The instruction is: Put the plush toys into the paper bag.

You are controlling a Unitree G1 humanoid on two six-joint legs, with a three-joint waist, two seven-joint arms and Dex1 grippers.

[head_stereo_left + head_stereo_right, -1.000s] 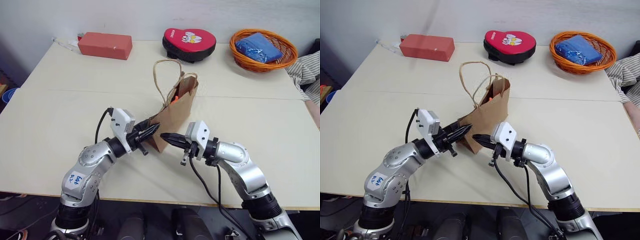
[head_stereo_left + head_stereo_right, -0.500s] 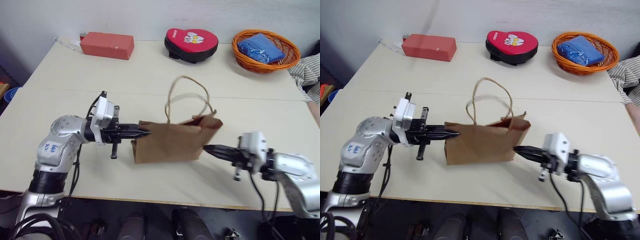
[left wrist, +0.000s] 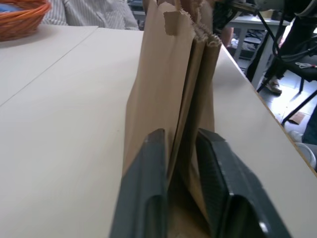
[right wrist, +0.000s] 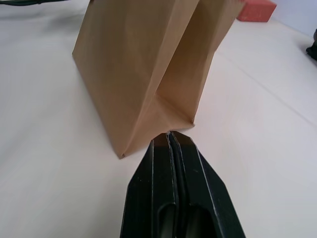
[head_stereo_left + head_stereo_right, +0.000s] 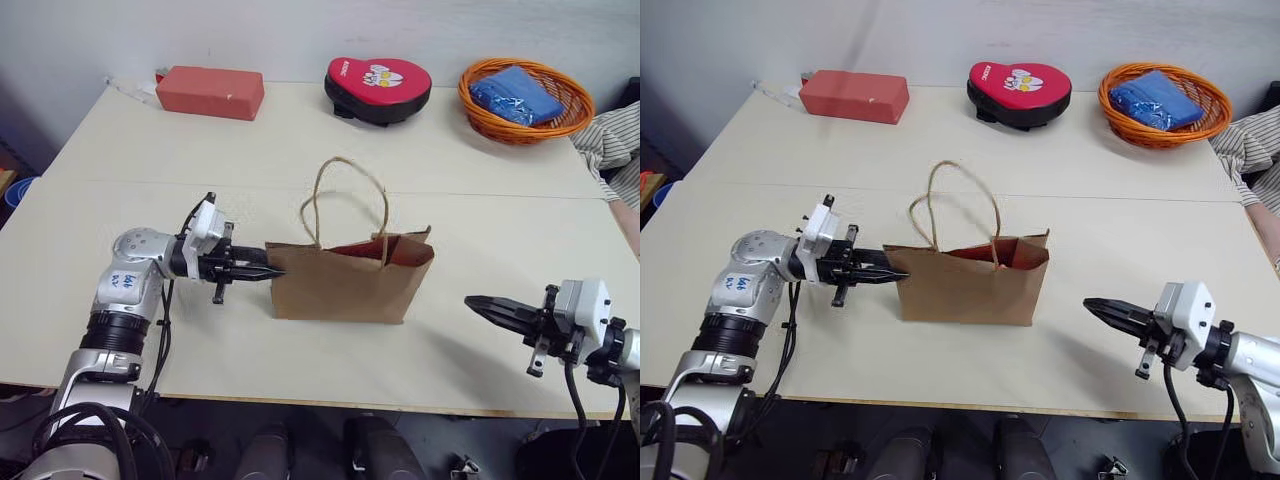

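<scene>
At the left, the left gripper [image 5: 268,272] points level at the near end of the paper bag [image 5: 345,283], its two black fingers [image 3: 148,183] a little apart with the bag's folded side crease between them, though whether they press it I cannot tell. The bag stands upright in the middle of the pale table [image 5: 300,140], loop handles [image 5: 345,200] raised, and a strip of red shows inside its open mouth (too little to tell as a plush toy). To the right and well apart from the bag, the right gripper [image 5: 478,303] points back toward it, fingers pressed together and empty; along the far edge lie a red box [image 5: 210,91], a red heart-shaped pad [image 5: 378,85] and an orange wicker basket [image 5: 525,98].
</scene>
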